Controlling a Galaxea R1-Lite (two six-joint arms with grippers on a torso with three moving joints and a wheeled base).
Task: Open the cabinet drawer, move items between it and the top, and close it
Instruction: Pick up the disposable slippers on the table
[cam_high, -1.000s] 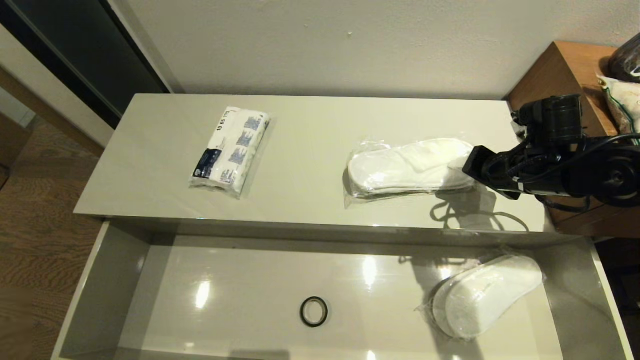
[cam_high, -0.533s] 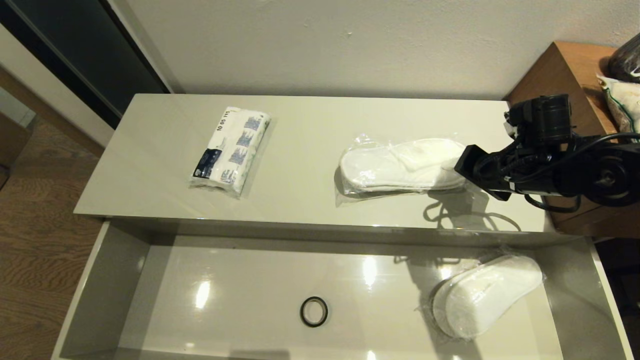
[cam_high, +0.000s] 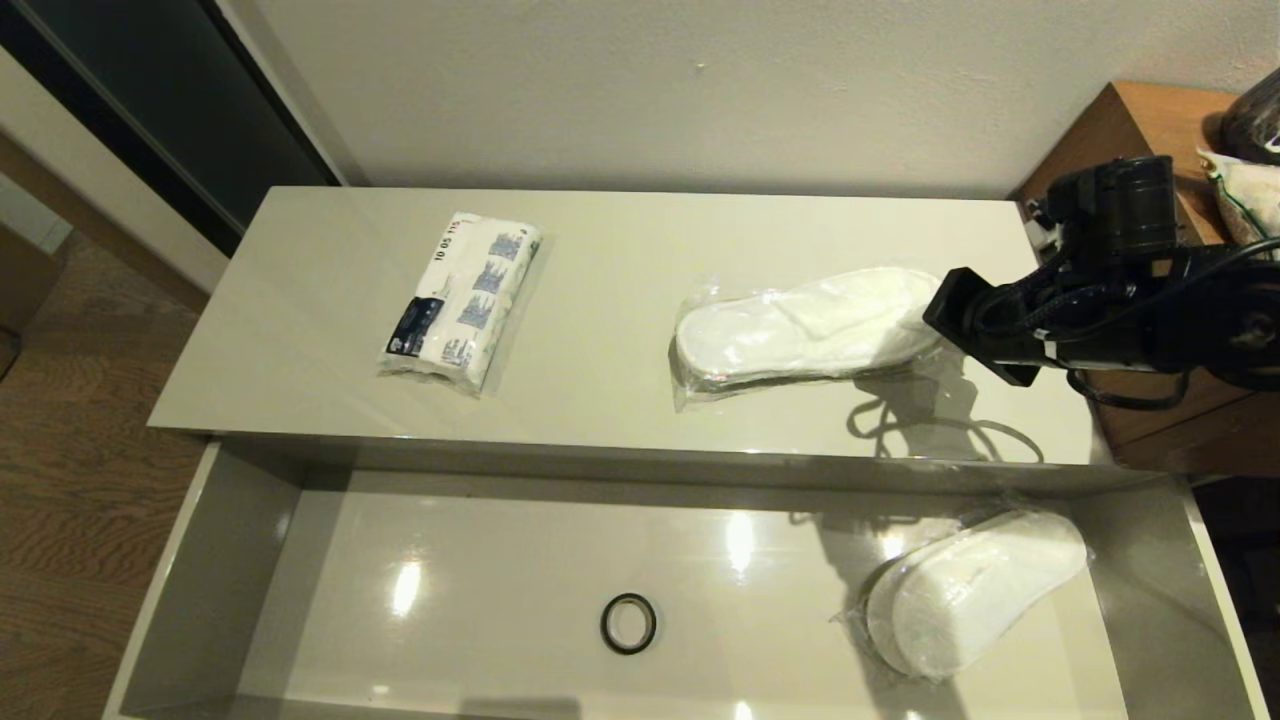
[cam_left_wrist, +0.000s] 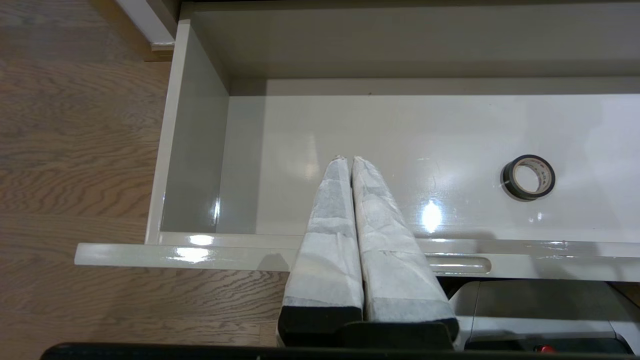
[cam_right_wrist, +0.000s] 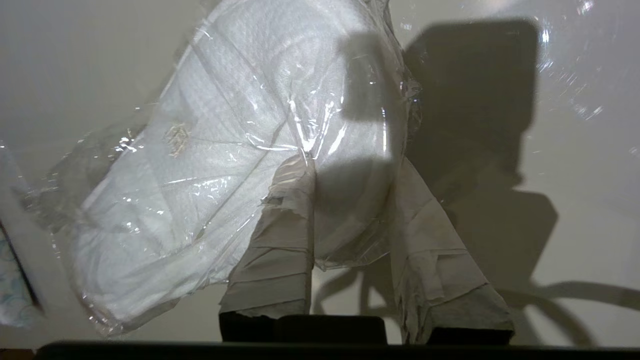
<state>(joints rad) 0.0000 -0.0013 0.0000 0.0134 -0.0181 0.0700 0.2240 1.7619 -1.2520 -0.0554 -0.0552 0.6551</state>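
Note:
The cabinet drawer (cam_high: 260, 560) stands pulled out below the top (cam_high: 620, 300). On the top lie a tissue packet (cam_high: 462, 300) at the left and bagged white slippers (cam_high: 800, 325) at the right. My right gripper (cam_high: 935, 315) comes in from the right and is closing on the slippers' near end (cam_right_wrist: 225, 150), one finger on each side of it (cam_right_wrist: 352, 165); that end is raised slightly. A second slipper pack (cam_high: 970, 590) lies in the drawer's right part. My left gripper (cam_left_wrist: 346, 159) hangs shut and empty over the drawer's front left (cam_left_wrist: 195, 150).
A small black tape ring (cam_high: 628, 623) lies mid-drawer, also in the left wrist view (cam_left_wrist: 528, 177). A taller brown wooden unit (cam_high: 1130, 130) with bags (cam_high: 1250, 190) stands right of the cabinet. The wall runs behind; wood floor lies to the left.
My right gripper is closing onto the slippers' right end. The pack slid a little to the left, and its right end has risen off the top. The left arm has not moved.

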